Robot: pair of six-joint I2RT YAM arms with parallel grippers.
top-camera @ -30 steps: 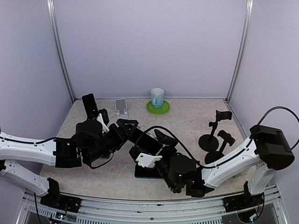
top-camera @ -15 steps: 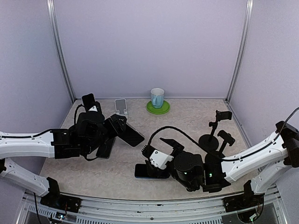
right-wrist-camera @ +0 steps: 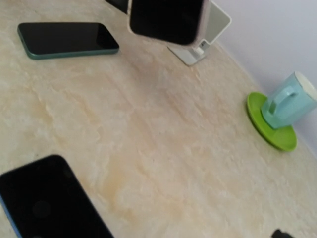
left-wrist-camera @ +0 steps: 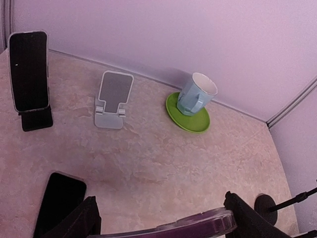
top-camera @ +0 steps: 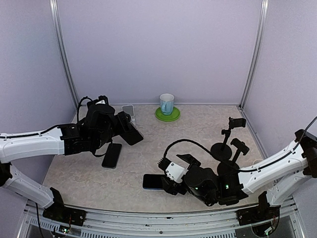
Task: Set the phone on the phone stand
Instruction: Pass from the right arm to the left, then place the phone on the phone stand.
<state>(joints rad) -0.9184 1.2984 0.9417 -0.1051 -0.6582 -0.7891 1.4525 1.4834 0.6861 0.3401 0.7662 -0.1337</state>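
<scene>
My left gripper is shut on a dark phone in a purple case. It holds the phone tilted above the table, just in front of the empty white phone stand. In the left wrist view the phone's purple edge spans the gap between both black fingers, and the white stand lies ahead. The right wrist view shows the held phone covering part of the stand. My right gripper is open and low, beside a blue-edged phone lying flat.
A phone lies flat under the left arm. Another phone rests on a black stand at the far left. A pale blue mug sits on a green saucer at the back. Two black clamp stands rise at the right.
The left arm has carried the phone back toward the white stand. The right arm has drawn away to the right and settled low by the blue-edged phone.
</scene>
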